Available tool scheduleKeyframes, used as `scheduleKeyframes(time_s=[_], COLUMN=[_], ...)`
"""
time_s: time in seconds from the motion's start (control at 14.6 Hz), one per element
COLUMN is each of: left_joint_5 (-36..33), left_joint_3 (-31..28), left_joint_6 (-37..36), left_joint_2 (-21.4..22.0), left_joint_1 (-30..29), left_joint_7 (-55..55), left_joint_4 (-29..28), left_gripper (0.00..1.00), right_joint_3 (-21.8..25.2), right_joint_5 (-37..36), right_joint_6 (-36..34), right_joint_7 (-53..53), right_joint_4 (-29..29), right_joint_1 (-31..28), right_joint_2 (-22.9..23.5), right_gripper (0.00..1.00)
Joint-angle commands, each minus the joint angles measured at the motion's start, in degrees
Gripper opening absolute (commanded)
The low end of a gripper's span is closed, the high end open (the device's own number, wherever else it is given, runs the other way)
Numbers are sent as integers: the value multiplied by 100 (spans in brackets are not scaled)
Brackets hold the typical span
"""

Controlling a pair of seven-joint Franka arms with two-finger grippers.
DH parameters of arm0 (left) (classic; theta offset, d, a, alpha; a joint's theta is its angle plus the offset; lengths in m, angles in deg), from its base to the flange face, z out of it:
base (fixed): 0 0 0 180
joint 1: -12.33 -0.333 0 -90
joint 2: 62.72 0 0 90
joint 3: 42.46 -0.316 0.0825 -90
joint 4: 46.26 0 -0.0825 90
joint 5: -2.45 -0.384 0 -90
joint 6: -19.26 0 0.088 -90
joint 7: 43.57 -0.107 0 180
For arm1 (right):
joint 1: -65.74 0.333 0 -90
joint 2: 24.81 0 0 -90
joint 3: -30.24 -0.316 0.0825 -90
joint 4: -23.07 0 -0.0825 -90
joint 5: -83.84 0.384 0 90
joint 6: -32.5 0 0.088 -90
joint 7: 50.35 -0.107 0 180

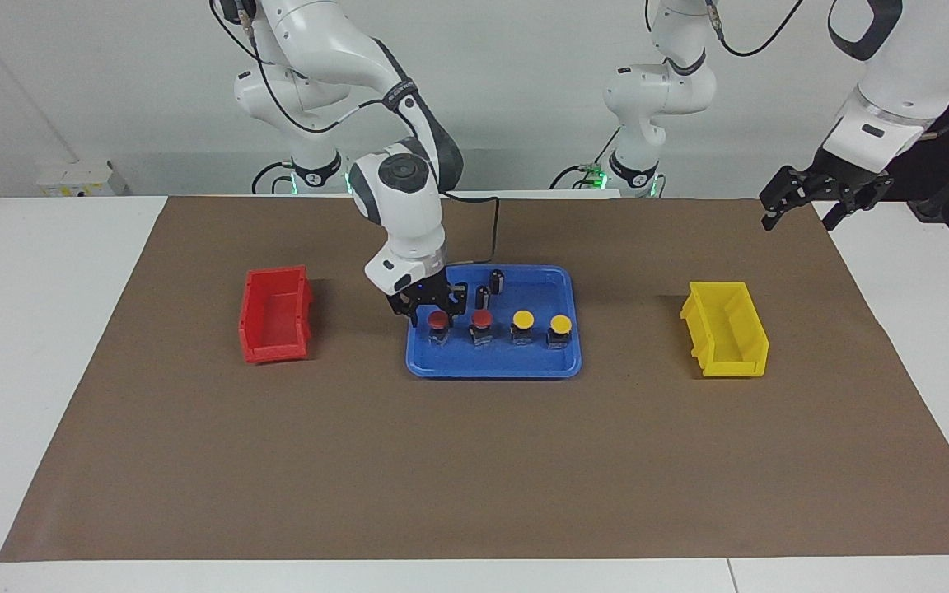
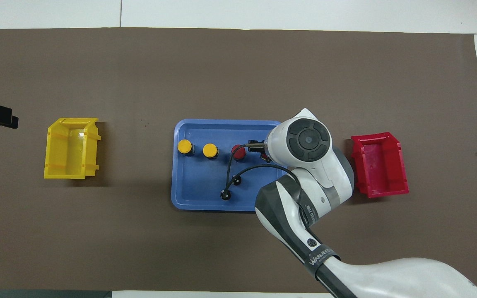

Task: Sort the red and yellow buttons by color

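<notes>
Progress: nothing sorted yet; both bins are empty, and all four buttons stand in a row in the blue tray (image 1: 561, 284) on the desk (image 1: 54, 346).
Step in hand: as I judge it, the first pick, of the red button nearest the red bin.
Right tool (image 1: 433, 311): down over the end red button (image 1: 438, 321), fingers spread either side of its cap, not yet closed on it as far as the facing view shows.
Left tool (image 1: 804, 198): waits in the air at the left arm's end, past the yellow bin; fingers look parted and hold nothing.
Red buttons: two; the second red button (image 1: 482, 321) stands just beside the first.
Yellow buttons: two; first yellow button (image 1: 522, 319) and second yellow button (image 1: 559, 324), toward the left arm's end of the tray.
Black cylinders (image 1: 497, 280): two, in the tray, nearer the robots than the row.
Red bin (image 1: 275, 315): one, toward the right arm's end.
Yellow bin (image 1: 726, 329): one, toward the left arm's end.
Left to do: all four placements.
</notes>
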Motion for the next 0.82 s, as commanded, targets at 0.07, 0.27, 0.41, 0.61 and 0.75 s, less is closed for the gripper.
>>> scheduleKeyframes(time_s=[0.07,0.27,0.41,0.61,0.75], left_joint_5=[16,16,16,16,42], left_joint_3=[8,8,8,17,104], left_joint_6=[84,136,119,232,1063], left_joint_2=[176,176,176,202,272], left_joint_1=[-55,-55,-46,6,164], left_joint_7=[-30,-30,-4,84,722], left_joint_4=[-219,-219,-237,-289,-656], left_gripper=[100,100,100,100,100], right_joint_3=[10,19,28,28,19], right_joint_5=[-55,-55,-55,-29,50], right_joint_6=[146,-72,-589,-1705,-2224], right_joint_7=[-57,-65,-39,170,880], right_joint_4=[-172,-6,449,1032,762], right_joint_1=[87,78,-70,-491,-921], right_joint_2=[-63,-46,-45,-447,-1036], right_gripper=[45,19,17,17,17])
